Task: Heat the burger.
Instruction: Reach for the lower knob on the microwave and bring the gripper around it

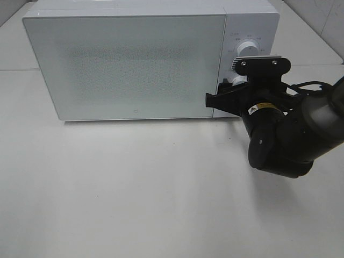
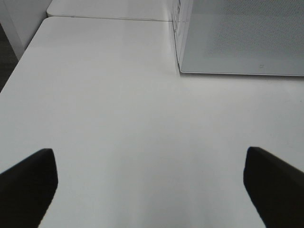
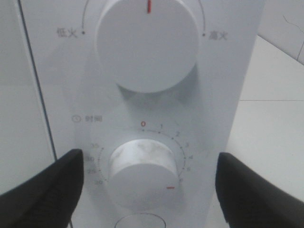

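The burger is not seen in any view, so its look cannot be told, nor whether it lies behind the shut door. The white microwave (image 1: 134,64) is stood on the white table (image 2: 118,95), its door (image 1: 129,62) closed flat, and nothing is made out through the dotted window. At the control panel the right gripper (image 3: 149,159) is held around the lower timer knob (image 3: 142,173), fingers (image 3: 52,185) spread wide, a gap left on both sides. The knob's red mark is turned well away from the red 0. The left gripper (image 2: 149,153) is held wide apart over bare table, near the microwave's corner.
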Motion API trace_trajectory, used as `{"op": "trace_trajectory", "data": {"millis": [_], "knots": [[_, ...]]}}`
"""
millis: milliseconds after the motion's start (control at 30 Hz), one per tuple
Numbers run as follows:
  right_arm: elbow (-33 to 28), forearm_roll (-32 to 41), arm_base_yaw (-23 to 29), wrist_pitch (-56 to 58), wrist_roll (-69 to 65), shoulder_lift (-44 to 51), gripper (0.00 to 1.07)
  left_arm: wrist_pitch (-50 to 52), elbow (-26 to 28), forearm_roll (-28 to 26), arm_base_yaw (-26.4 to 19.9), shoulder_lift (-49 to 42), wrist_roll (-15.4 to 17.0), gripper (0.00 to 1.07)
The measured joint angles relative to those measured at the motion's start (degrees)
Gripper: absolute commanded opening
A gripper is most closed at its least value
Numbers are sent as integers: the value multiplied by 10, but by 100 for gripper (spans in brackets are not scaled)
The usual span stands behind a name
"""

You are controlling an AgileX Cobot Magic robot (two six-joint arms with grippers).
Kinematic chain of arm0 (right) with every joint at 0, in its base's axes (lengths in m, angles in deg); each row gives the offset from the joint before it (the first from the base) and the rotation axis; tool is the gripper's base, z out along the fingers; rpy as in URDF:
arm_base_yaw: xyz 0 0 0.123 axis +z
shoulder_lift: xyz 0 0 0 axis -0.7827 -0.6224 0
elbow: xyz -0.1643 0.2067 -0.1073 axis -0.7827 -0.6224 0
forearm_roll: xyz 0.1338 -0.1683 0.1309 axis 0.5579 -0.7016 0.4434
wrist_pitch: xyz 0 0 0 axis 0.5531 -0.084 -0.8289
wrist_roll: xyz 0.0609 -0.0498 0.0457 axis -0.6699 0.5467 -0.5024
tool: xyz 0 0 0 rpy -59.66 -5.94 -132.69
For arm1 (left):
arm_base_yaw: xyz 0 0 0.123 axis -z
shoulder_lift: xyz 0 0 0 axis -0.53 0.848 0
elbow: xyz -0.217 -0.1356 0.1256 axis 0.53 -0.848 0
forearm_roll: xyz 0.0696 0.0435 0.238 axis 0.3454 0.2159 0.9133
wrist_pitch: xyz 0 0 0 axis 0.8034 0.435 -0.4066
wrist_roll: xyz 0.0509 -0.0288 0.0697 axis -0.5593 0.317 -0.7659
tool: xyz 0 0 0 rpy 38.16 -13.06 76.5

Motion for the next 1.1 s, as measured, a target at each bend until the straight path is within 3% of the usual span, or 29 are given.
{"op": "trace_trajectory", "data": {"millis": [900, 1100], "knots": [[10, -27, -14, 14, -4, -15, 73, 0, 0, -1, 0, 0, 0, 100], [10, -33, -14, 15, 1, -5, 67, 0, 0, -1, 0, 0, 0, 100]]}}
